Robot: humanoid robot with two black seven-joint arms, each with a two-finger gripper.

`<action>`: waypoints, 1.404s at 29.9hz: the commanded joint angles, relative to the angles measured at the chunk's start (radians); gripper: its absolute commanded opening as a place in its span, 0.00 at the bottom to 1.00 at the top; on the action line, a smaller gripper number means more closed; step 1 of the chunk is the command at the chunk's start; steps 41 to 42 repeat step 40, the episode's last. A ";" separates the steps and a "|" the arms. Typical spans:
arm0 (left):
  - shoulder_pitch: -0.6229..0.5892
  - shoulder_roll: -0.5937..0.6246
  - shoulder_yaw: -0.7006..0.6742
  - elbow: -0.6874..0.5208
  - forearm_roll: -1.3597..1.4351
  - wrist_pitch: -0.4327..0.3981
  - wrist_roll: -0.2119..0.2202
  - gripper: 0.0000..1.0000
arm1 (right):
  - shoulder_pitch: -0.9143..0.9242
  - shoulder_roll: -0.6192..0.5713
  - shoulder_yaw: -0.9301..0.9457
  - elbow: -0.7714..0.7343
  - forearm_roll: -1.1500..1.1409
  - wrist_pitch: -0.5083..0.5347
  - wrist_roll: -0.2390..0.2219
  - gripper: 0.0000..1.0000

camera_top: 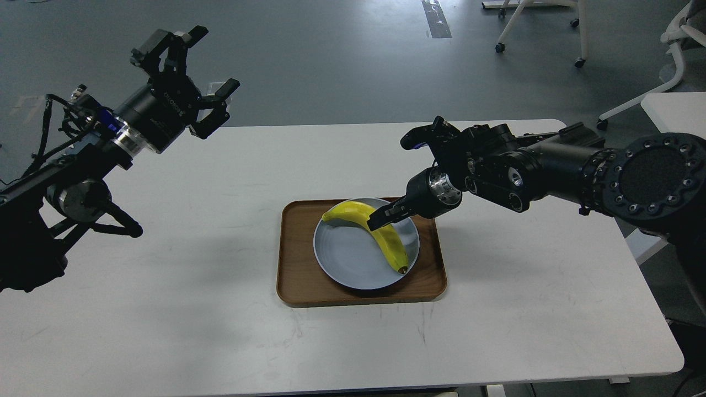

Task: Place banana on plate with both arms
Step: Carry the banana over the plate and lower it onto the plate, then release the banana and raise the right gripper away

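Note:
The yellow banana (380,234) lies across the right half of the pale blue-grey plate (345,259), its dark tip toward the plate's front rim. My right gripper (380,218) comes in from the right and is open at the banana's middle, low over the plate. My left gripper (201,66) is open and empty, held high above the table's far left corner, well away from the plate.
The plate sits in a brown wooden tray (292,275) at the middle of the white table (193,309). Office chairs (543,27) stand on the grey floor beyond the table. A second white table (675,107) shows at the right edge.

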 commanded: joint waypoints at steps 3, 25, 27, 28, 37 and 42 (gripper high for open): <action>0.000 0.003 0.000 0.000 0.000 0.000 0.000 0.98 | 0.001 0.000 0.013 -0.002 0.001 0.000 0.000 0.98; 0.097 -0.083 -0.080 0.043 0.002 0.000 0.000 0.98 | -0.414 -0.319 0.988 -0.036 0.496 0.000 0.000 0.99; 0.124 -0.130 -0.115 0.081 0.002 0.000 0.000 0.98 | -0.489 -0.318 1.095 -0.066 0.499 0.000 0.000 0.99; 0.129 -0.144 -0.121 0.092 0.002 0.000 0.000 0.98 | -0.497 -0.316 1.109 -0.072 0.499 0.000 0.000 0.99; 0.152 -0.308 -0.169 0.265 0.000 0.000 0.000 0.98 | -0.509 -0.321 1.148 -0.115 0.501 0.000 0.000 0.99; 0.153 -0.339 -0.183 0.294 0.000 0.000 0.000 0.98 | -0.509 -0.321 1.162 -0.118 0.501 0.000 0.000 0.99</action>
